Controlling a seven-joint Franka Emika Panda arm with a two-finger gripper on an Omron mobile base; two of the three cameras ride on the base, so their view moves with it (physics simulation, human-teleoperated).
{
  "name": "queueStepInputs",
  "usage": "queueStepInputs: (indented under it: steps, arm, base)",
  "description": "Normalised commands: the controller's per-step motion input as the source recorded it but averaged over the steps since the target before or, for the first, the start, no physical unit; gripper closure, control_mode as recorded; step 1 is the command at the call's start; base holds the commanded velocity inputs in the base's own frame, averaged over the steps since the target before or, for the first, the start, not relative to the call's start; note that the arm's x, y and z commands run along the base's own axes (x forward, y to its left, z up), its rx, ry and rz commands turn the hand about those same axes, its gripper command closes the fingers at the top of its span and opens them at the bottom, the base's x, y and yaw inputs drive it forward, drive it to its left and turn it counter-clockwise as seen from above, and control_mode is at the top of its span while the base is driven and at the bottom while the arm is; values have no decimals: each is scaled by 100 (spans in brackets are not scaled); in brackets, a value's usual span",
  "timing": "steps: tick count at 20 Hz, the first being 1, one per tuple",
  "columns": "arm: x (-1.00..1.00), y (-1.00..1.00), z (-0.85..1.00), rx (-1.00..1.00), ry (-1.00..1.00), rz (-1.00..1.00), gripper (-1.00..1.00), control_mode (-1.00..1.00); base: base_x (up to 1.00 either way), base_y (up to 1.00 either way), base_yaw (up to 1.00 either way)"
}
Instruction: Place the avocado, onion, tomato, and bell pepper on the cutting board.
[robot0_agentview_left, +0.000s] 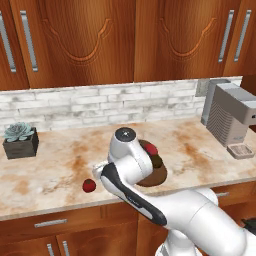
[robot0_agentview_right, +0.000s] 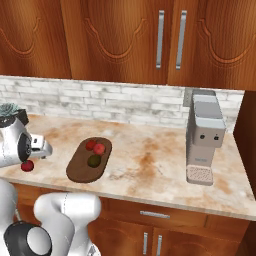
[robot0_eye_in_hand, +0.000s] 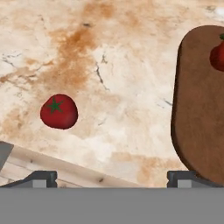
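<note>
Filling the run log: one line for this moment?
end effector: open, empty | tomato: on counter, off cutting board | avocado: on board

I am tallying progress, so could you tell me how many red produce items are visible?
3: two on the cutting board, one beside the other, and a third on the counter off the board. Others may be hidden.
</note>
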Motion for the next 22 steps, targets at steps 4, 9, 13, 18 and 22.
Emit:
queueStepInputs:
  steps: [4,9,13,18,22]
  arm:
    - [-2,55,-11,6,0,7,-100,-100]
    - [0,49,-18,7,0,9,-100,-100]
    - [3,37,-25,3,0,5,-100,-100]
    - [16,7,-16,0,-3,0,-100,-100]
    - [26,0,-18,-2,-1,0,-100,-100]
  base:
    - [0,0,0]
    - [0,0,0]
    - [0,0,0]
    - [0,0,0]
    - [0,0,0]
